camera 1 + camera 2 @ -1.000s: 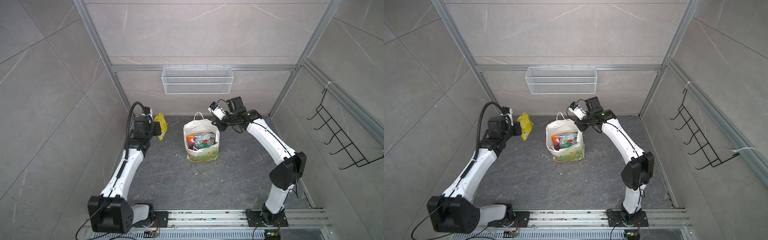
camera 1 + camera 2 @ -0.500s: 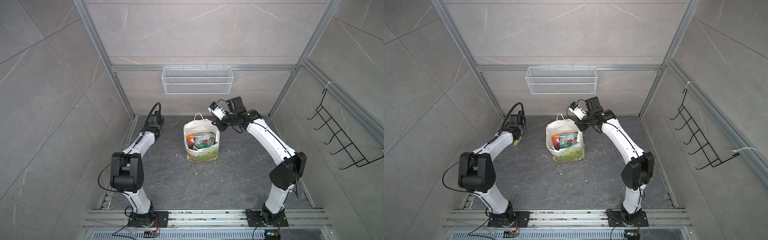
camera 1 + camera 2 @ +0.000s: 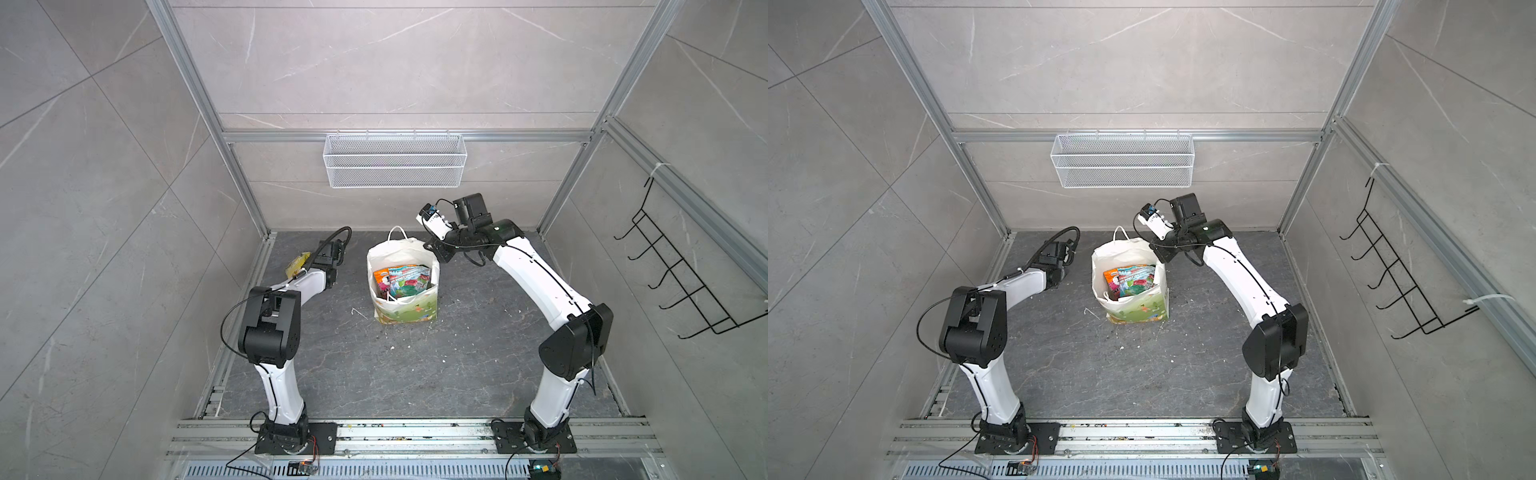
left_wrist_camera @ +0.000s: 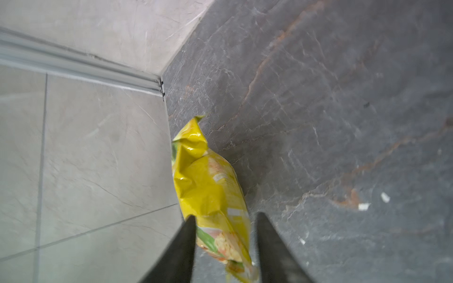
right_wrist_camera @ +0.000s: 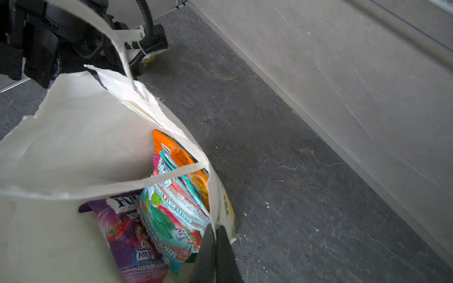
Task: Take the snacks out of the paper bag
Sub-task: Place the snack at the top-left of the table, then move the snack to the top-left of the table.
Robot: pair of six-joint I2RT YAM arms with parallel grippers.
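Observation:
The white paper bag (image 3: 403, 316) (image 3: 1133, 311) stands upright mid-floor, its mouth open. Inside it are snacks: a teal-red packet (image 5: 171, 215), a purple packet (image 5: 127, 235) and an orange packet (image 5: 171, 149), seen too in both top views (image 3: 401, 280) (image 3: 1133, 280). My right gripper (image 5: 215, 226) (image 3: 436, 253) is shut on the paper bag's rim (image 5: 210, 186). A yellow snack packet (image 4: 208, 186) (image 3: 297, 262) rests at the foot of the left wall. My left gripper (image 4: 226, 215) is open around its near end, with a gap beside one finger.
A white wire basket (image 3: 395, 166) hangs on the back wall. A black hook rack (image 3: 681, 282) is on the right wall. Pale crumbs (image 3: 415, 336) dot the dark stone floor. The left wall and its metal rail (image 4: 98, 73) are close to my left gripper.
My left arm has swung down into the back-left corner with the yellow packet, and its jaws have opened off it. The right arm and the bag have not moved.

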